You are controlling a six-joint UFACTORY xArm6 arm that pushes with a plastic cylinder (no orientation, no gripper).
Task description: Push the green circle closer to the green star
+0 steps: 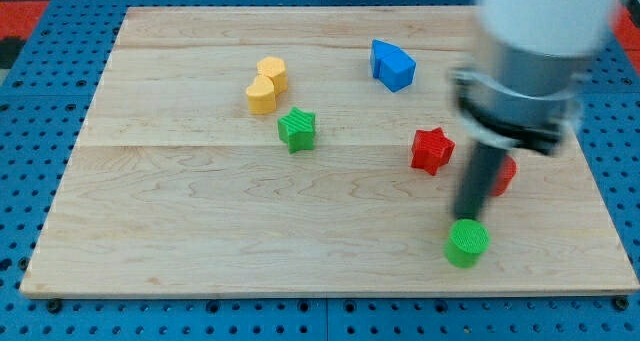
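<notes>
The green circle [467, 243] lies near the board's bottom right. The green star [297, 129] lies left of centre, far to the upper left of the circle. My dark rod comes down from the arm at the view's right, and my tip [466, 220] sits right at the top edge of the green circle, seemingly touching it. The tip is on the circle's upper side, away from the view's bottom edge.
A red star [432, 149] lies just upper left of the rod. A red block [502, 176] is partly hidden behind the rod. A blue block [393, 65] lies near the top. Two yellow blocks [266, 85] sit together above the green star. The wooden board [200, 231] rests on a blue pegboard.
</notes>
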